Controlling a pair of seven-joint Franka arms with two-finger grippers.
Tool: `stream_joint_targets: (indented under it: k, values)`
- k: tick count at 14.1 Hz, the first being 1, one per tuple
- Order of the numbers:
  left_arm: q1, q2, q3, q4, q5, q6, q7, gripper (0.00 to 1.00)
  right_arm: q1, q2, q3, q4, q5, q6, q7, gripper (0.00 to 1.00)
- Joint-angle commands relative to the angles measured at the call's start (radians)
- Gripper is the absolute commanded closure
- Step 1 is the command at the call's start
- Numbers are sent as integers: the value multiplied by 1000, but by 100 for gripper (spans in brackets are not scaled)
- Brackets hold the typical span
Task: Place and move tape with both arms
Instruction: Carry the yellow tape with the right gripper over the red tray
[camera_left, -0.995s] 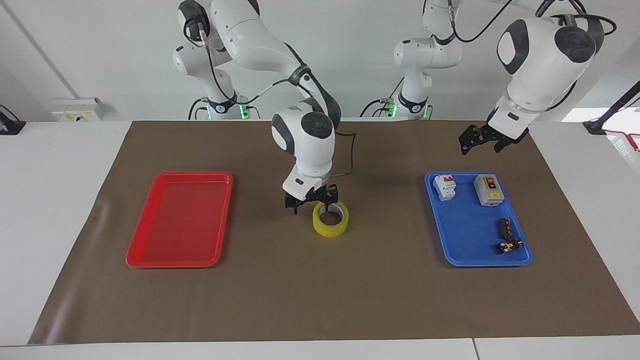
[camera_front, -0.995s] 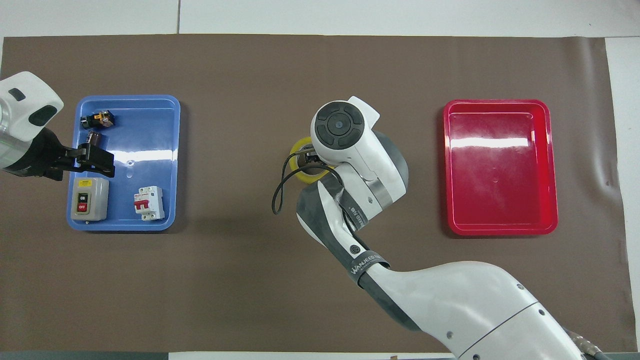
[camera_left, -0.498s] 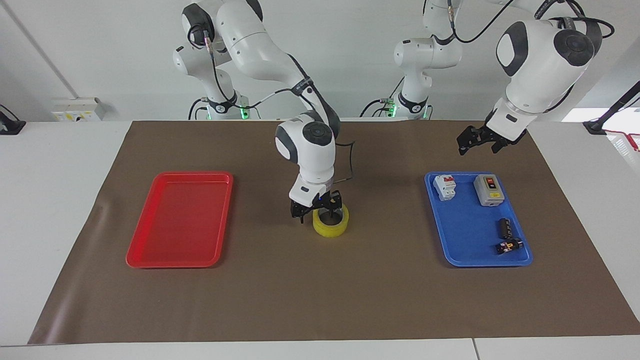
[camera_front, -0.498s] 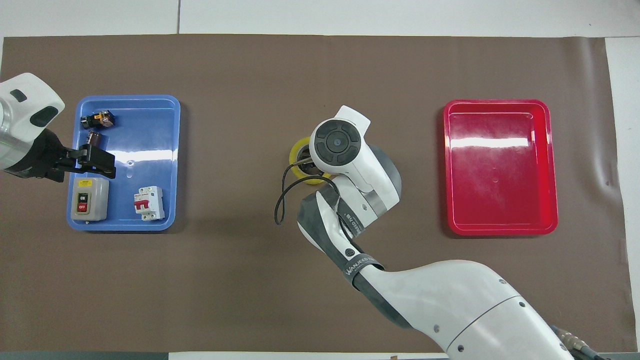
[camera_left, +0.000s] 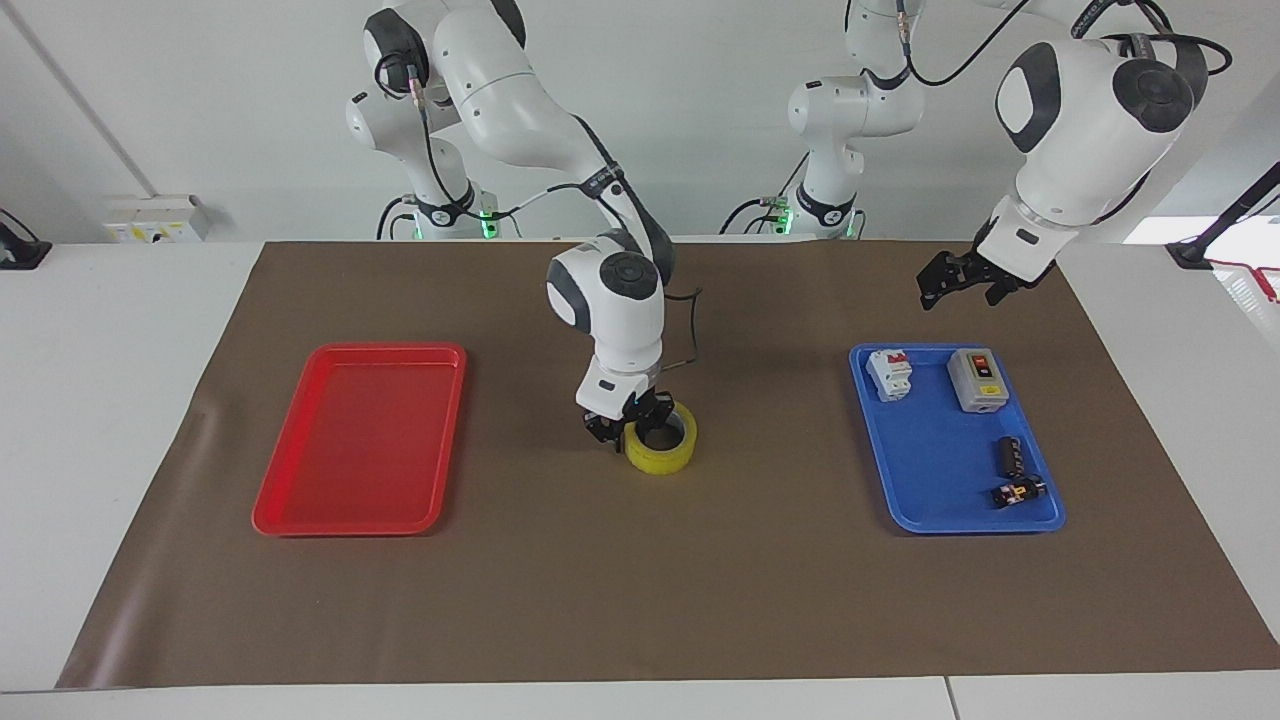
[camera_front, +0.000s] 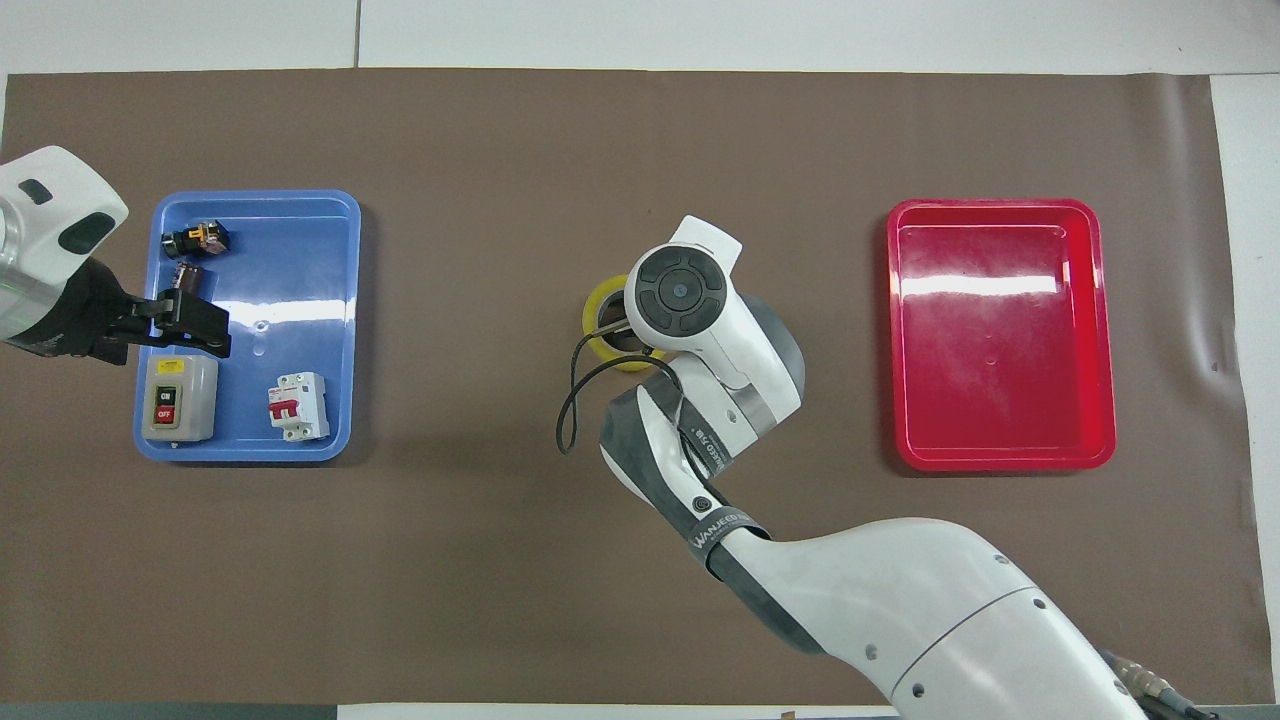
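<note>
The tape (camera_left: 665, 456), a yellow ring, lies flat on the brown mat midway between the two trays. My right gripper (camera_left: 630, 428) is down at the ring's side toward the right arm's end, shut on the tape's wall with one finger inside the hole and one outside. In the overhead view the right wrist covers the gripper and most of the tape (camera_front: 597, 306). My left gripper (camera_left: 955, 283) hangs open and empty in the air over the blue tray, and the left gripper (camera_front: 195, 325) also shows in the overhead view.
In the blue tray (camera_front: 250, 453) are a white breaker (camera_left: 888, 373), a grey switch box (camera_left: 975, 380) and two small dark parts (camera_left: 1012, 470). A red tray (camera_left: 350, 527) sits toward the right arm's end. The brown mat (camera_left: 640, 600) covers the table.
My right gripper came down around the tape's wall and closed on it. The tape stayed in place. The left arm barely moved.
</note>
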Motion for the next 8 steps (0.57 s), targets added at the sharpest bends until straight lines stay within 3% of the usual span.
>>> stream_joint_targets:
  k: [1,5,8]
  values:
    - [20,-15,-15,-10,-16,7,1,0,2,-4,0,1,6,-20,32,100]
    - [17,-15,-15,10,-16,11,12,0,-75,-3,-3,214,-13,-335,23,100]
    - [25,-25,-17,13,-10,14,7,0,-181,-145,-3,154,-10,-458,-135,100]
